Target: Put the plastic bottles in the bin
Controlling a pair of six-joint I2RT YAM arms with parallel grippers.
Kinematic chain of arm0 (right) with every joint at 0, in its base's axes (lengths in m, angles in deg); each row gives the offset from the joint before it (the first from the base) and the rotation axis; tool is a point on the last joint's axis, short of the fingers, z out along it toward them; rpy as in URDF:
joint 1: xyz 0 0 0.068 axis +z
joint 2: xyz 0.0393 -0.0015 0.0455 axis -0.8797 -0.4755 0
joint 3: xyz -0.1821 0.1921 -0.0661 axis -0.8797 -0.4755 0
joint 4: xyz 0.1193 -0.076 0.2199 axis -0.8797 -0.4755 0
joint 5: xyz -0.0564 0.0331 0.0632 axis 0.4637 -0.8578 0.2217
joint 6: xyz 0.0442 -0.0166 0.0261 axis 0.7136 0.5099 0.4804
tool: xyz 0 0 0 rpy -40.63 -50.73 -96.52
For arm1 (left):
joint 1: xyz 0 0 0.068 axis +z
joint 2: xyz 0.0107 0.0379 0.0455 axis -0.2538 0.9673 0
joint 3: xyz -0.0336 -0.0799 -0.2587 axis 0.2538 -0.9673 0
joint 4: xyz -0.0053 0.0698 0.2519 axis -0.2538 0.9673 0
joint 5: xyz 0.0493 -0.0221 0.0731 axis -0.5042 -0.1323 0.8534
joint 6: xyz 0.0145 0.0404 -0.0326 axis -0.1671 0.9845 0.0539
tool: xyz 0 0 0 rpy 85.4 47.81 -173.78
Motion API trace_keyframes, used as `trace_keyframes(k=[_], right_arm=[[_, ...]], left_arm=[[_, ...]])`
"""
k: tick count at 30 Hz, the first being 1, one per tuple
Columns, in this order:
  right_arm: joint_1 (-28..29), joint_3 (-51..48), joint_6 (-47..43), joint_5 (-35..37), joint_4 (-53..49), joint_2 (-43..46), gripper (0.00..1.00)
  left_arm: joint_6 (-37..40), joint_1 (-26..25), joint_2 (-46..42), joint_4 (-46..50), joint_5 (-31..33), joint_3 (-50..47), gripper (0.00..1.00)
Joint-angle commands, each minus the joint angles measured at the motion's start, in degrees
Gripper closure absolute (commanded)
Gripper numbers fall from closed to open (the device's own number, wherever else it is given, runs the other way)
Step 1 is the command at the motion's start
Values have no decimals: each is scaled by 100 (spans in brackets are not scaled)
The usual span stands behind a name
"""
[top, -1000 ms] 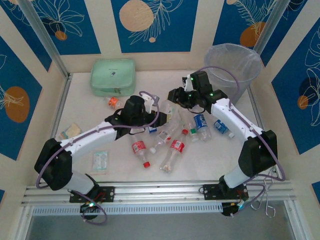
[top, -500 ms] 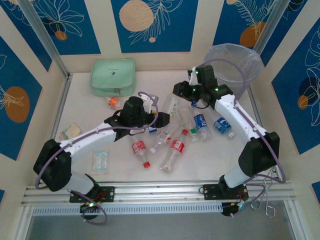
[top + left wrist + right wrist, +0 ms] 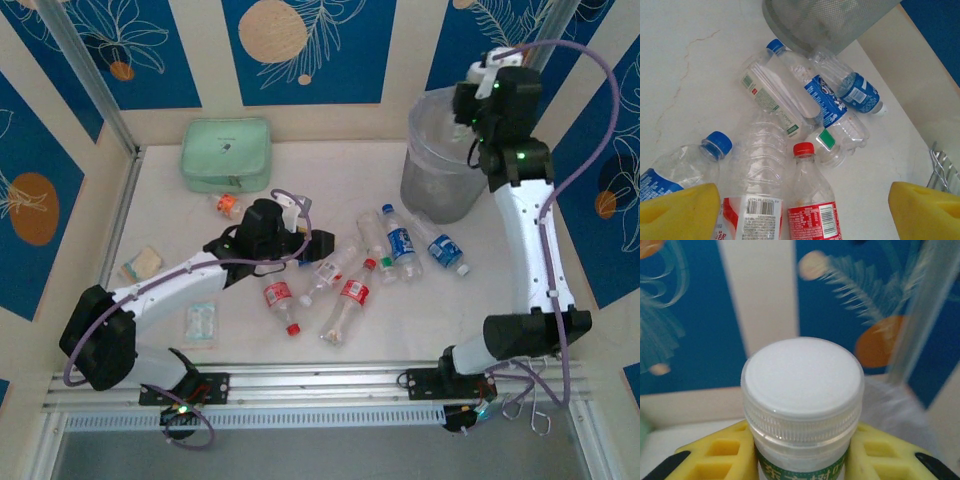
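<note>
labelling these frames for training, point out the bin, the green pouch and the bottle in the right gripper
bin [image 3: 436, 188], top external view, on its front wall
green pouch [image 3: 226, 153], top external view, middle of its top face
white-capped bottle [image 3: 802, 374], right wrist view, centre of its cap

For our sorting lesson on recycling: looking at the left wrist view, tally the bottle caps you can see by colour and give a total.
Blue caps: 2
Red cap: 1
Green cap: 1
White cap: 1
Total: 5
</note>
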Motion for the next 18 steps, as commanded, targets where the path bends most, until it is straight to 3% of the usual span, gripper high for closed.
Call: trace_keyframes(k=[1, 6, 11, 14, 18], right_arm=[[-45, 375, -951, 501, 414, -554, 100], [-118, 1138, -1529, 609, -4, -1485, 100], [-39, 2445, -2227, 807, -1105, -2607, 100], [96, 3561, -1978, 666, -2313, -3136, 100], [264, 2861, -2108, 879, -1908, -2982, 100]], left_arm=[[-118, -27, -118, 69, 120, -52, 13], [-93, -21, -202, 198, 178, -73, 13], [-109, -27, -337, 222, 297, -239, 13], [-118, -27, -374, 224, 336, -331, 13], [-66, -26, -421, 264, 352, -395, 13]])
